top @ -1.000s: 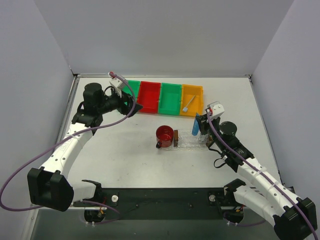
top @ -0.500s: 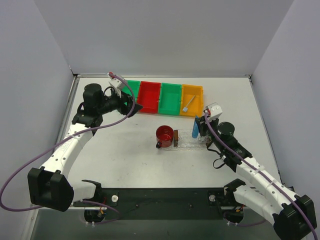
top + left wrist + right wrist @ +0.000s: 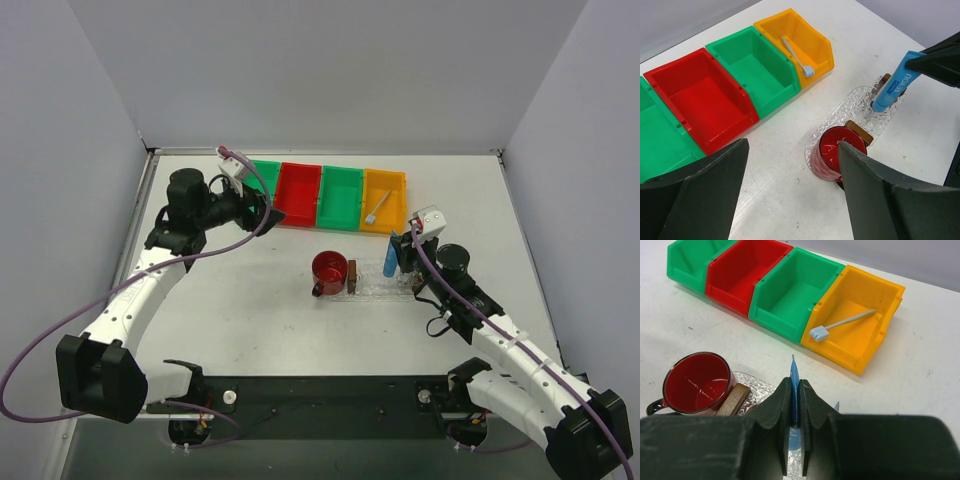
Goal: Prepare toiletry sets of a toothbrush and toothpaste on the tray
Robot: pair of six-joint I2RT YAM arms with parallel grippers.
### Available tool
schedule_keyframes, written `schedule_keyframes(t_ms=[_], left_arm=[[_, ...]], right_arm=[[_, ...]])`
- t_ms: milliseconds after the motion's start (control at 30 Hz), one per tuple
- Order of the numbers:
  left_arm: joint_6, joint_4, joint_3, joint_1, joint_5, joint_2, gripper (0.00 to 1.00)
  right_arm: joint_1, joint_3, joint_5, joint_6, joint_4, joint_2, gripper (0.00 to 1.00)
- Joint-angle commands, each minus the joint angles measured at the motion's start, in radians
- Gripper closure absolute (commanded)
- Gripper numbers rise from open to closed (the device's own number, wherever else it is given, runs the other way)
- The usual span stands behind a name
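My right gripper (image 3: 400,250) is shut on the bright blue toothpaste tube (image 3: 388,260), gripping its flat end (image 3: 793,369). The tube (image 3: 894,89) leans with its cap end down at the clear tray, between the wooden end blocks (image 3: 352,277) (image 3: 860,132). I cannot tell if it touches. A pale blue tip (image 3: 836,406) shows beside my right finger. The white toothbrush (image 3: 377,208) (image 3: 840,324) lies in the orange bin (image 3: 386,186). My left gripper (image 3: 262,212) (image 3: 792,150) is open and empty, held above the table left of the tray.
A red cup (image 3: 329,270) stands against the tray's left block, on a clear bubbly mat (image 3: 855,102). Two green bins (image 3: 262,172) (image 3: 342,196) and a red bin (image 3: 298,192) line the back with the orange one; these three show nothing inside.
My right gripper with the blue tube has sunk slightly toward the tray. The left arm has not moved.
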Motion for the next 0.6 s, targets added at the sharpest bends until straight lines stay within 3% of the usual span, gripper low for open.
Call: schedule_keyframes(t_ms=[0,567], left_arm=[[-0.009,0.04,0.004,0.009,0.029,-0.02,0.18],[-0.017,0.077,0.001,0.007,0.049,-0.003,0.18]], right_arm=[[-0.006,0.0,-0.021,0.017,0.093,0.002,1.0],[-0.006,-0.03,-0.022,0.022,0.149,0.023,1.0]])
